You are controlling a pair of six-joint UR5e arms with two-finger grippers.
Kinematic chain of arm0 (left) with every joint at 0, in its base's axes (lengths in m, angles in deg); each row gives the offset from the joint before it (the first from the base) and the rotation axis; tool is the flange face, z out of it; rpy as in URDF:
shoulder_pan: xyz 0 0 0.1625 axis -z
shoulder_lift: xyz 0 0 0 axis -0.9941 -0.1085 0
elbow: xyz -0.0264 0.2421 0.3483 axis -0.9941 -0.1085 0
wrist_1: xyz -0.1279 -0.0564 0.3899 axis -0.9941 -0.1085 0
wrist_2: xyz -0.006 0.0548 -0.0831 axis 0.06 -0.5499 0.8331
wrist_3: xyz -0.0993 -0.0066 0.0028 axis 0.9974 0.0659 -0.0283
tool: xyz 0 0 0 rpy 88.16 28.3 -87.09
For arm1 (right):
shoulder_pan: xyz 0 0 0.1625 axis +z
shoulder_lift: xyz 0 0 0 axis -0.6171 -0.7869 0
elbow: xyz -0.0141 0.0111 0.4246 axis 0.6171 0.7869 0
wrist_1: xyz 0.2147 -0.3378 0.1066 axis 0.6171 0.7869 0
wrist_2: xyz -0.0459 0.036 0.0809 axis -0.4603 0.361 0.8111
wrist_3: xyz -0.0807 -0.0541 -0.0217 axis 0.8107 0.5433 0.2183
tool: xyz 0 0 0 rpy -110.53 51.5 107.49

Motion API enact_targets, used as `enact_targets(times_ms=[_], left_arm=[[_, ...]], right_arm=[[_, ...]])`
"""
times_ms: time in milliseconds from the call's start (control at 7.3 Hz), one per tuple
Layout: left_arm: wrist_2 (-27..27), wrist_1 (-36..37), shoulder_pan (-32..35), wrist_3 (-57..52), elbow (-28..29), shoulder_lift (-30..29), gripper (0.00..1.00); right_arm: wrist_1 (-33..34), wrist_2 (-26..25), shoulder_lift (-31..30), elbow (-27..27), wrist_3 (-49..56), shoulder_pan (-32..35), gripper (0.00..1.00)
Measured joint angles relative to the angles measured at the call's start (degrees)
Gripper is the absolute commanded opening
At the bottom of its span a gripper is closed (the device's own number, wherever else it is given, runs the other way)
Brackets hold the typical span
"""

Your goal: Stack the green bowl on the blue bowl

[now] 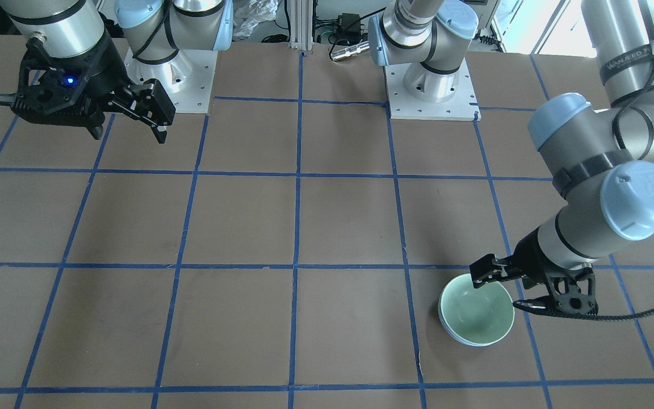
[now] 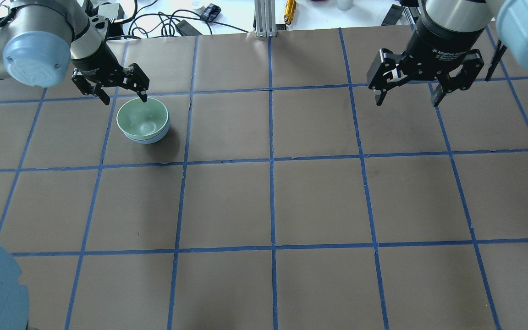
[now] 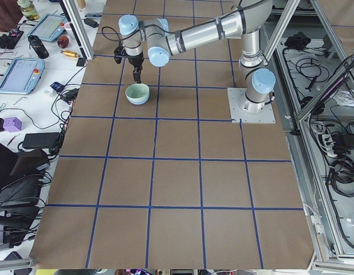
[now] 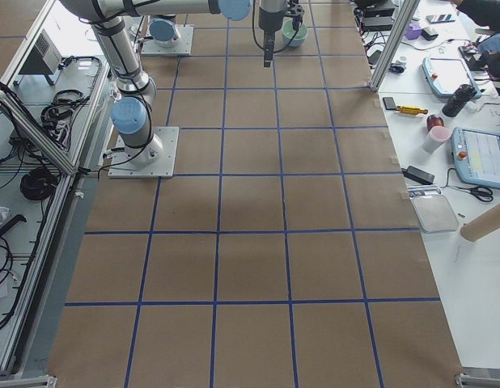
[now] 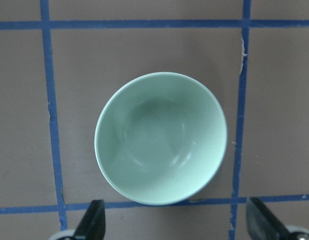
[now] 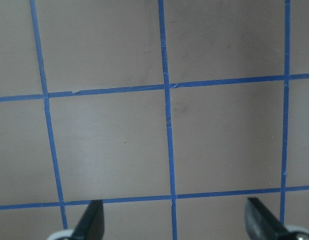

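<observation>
Brown paper covers the bench (image 2: 319, 201), which blue tape lines (image 2: 272, 201) divide into a grid of squares.

**Left arm.** The left fingers (image 5: 92, 222) are spread wide and grasp nothing. The left gripper (image 2: 125, 100) hangs above the far rim of the green bowl (image 2: 142, 118) as seen from overhead. In that view one fingertip lies over the rim and the other lies off to the side. The fingertip does not touch the rim. In the left wrist view the bowl's round mouth sits between and ahead of the two fingertips.

**Containers.** The green bowl stands upright, nested inside the blue bowl (image 2: 144, 140). Only a thin periwinkle crescent of the blue bowl shows beneath the green rim. The smooth mint interior of the green bowl is in full view and carries soft highlights. The stacked pair rests inside a single grid square on the robot's left half of the bench, near a tape line.

**Right arm.** The right fingers (image 6: 92, 222) are likewise released and hold nothing. The right gripper (image 2: 407, 101) hovers over the far right part of the bench, well apart from the bowls. Its wrist view shows only brown paper and crossing tape lines below.

**Surroundings.** Cables (image 2: 154, 20) lie beyond the bench's far edge.
</observation>
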Motion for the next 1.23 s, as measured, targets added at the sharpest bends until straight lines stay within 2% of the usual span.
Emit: enact_targets(times_ms=[411, 685, 1233], left_arm=[[-0.79, -6.3, 6.81, 6.81, -0.48, 10.11, 1.0], [-1.01, -10.64, 8.14, 7.73, -0.72, 14.83, 1.0], [-1.23, -13.13, 8.23, 7.78, -1.4, 17.73, 1.0]], right_arm=[[-0.03, 0.0, 0.0, -0.03, 0.0, 0.0, 1.0], [0.03, 0.0, 0.0, -0.01, 0.0, 0.0, 1.0], [-0.04, 0.0, 0.0, -0.02, 0.0, 0.0, 1.0]])
